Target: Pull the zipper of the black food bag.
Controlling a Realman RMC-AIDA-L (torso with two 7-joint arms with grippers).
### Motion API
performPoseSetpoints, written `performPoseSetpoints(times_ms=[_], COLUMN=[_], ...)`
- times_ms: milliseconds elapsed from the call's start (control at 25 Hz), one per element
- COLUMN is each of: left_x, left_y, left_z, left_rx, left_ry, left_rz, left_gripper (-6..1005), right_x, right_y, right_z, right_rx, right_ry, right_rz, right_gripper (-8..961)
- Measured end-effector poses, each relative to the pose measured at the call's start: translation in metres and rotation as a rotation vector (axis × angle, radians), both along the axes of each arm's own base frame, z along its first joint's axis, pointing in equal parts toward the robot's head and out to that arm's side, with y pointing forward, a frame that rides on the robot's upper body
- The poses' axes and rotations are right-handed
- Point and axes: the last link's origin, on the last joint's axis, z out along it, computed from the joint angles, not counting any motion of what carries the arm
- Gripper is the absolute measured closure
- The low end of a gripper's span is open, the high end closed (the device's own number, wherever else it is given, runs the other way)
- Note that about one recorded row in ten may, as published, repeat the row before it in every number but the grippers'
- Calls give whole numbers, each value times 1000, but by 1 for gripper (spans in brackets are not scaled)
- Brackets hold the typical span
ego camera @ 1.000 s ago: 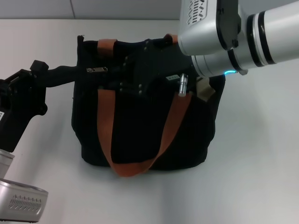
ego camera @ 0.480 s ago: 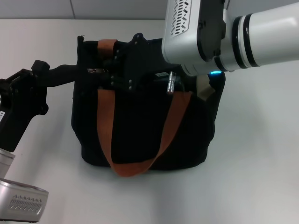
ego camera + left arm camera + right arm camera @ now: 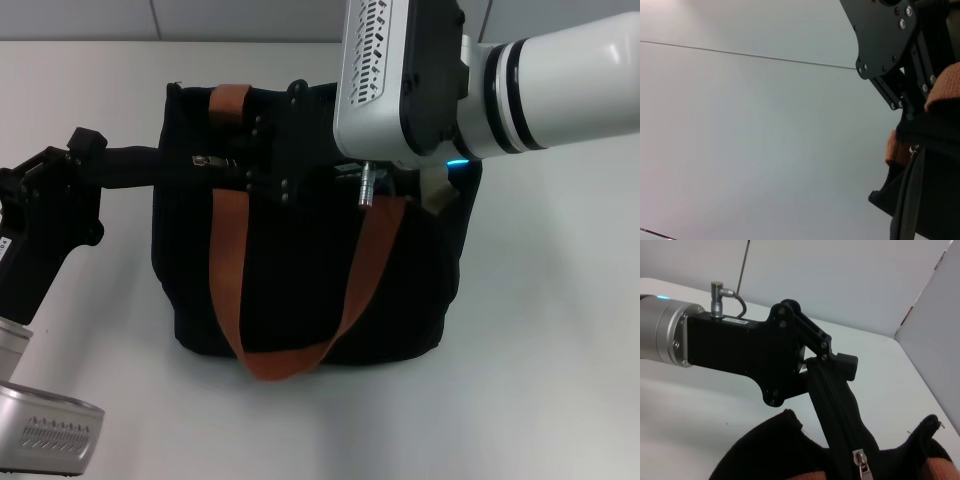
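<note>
- While your left gripper stays clenched on the bag's rim strip at its left end, holding the zip line taut, the step in hand is reaching the zipper.
- Your right gripper sits over the bag's top just beside the silver tab; whether its fingers are closed on it you cannot tell.
- The next move, I judge, calls for a sure pinch on the tab, then a pull along the line toward the bag's right end.
- Watch the orange strap just behind the tab.
- You have open table on all sides.
</note>
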Motion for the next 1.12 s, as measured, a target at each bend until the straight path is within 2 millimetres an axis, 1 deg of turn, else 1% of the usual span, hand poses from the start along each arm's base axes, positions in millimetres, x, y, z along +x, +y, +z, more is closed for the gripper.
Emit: performPoseSetpoints(times_ms=[360,720,920,1120], left_x=[0,-1,1,0], left_y=[0,-1,-4,-6], left_z=[0,0,-5,-11], left_rx=[-4,-3,-26,-65], left_ry=[-8,-9,-10,-2], left_rz=[-1,3,0,5], left_gripper=[963,962,961,961], right_x=[-1,-6,-3,-2], right_y=[-1,-12,-11,-6], right_z=[-2,3,3,1], right_rx=[-6,-45,-30,6], right_ry=[-23,-49,-74,-47], right_rz=[14,23,12,-4], right_gripper=[721,718,715,712])
